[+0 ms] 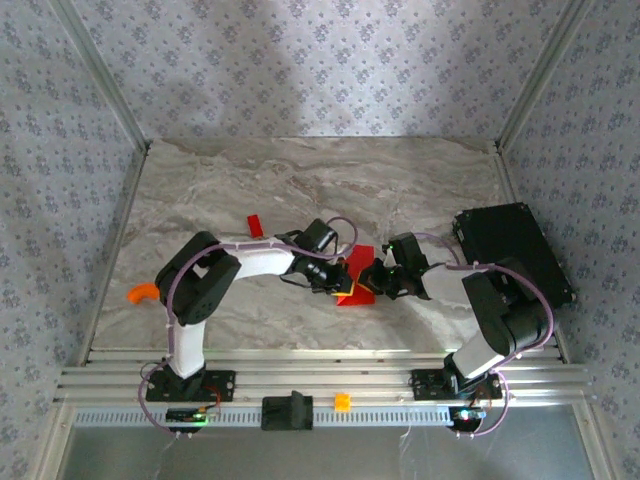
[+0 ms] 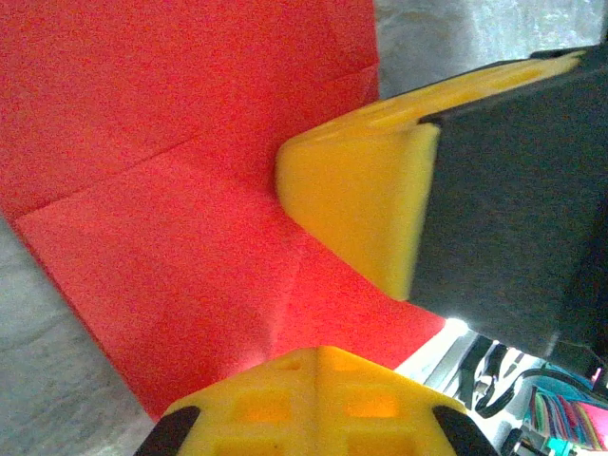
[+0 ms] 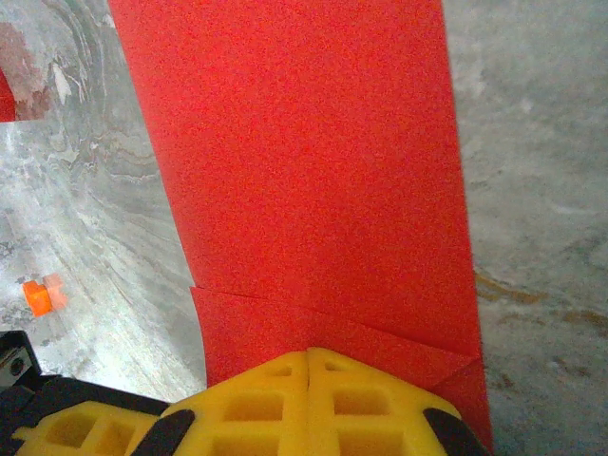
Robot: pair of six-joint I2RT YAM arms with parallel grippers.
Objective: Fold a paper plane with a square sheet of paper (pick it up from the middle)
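The square sheet of paper (image 1: 357, 266) is bright red, partly folded, and sits at mid-table between my two grippers. In the left wrist view the paper (image 2: 171, 190) shows fold lines and a crease rising from my left gripper (image 2: 321, 353), whose yellow fingertips are shut together on its near edge. My right gripper (image 3: 309, 353) is shut on the opposite edge, where overlapping layers of the sheet (image 3: 304, 142) run into the jaws. One of the right gripper's yellow fingers (image 2: 361, 190) presses against the paper across from the left gripper. From above, the left gripper (image 1: 340, 285) and right gripper (image 1: 373, 280) nearly face each other.
A tiny red block (image 1: 255, 225) lies behind the left arm. An orange piece (image 1: 143, 293) lies near the table's left edge. A black box (image 1: 512, 250) stands at the right edge. A small orange cube (image 1: 343, 401) rests on the front rail.
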